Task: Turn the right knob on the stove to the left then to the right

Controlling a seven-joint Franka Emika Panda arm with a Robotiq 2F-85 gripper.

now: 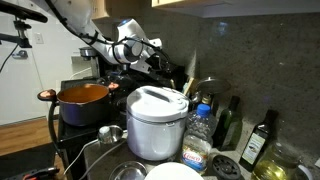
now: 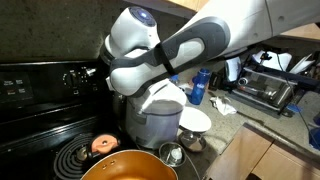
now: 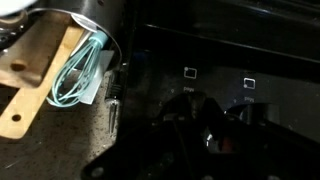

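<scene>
- Currently, the stove [image 2: 30, 112] fills the left of an exterior view, black, with round knobs [image 2: 72, 76] on its raised rear panel.
- The arm [image 2: 190, 45] crosses the middle of the frame toward that panel.
- The hand [image 1: 152, 50] sits at upper centre in an exterior view; it is clenched, most likely on something.
- An orange pot [image 1: 82, 98] stands on the stove, with a white rice cooker [image 1: 156, 122] just beside it.
- A teal whisk [image 3: 80, 75] shows upper left in the wrist view.
</scene>
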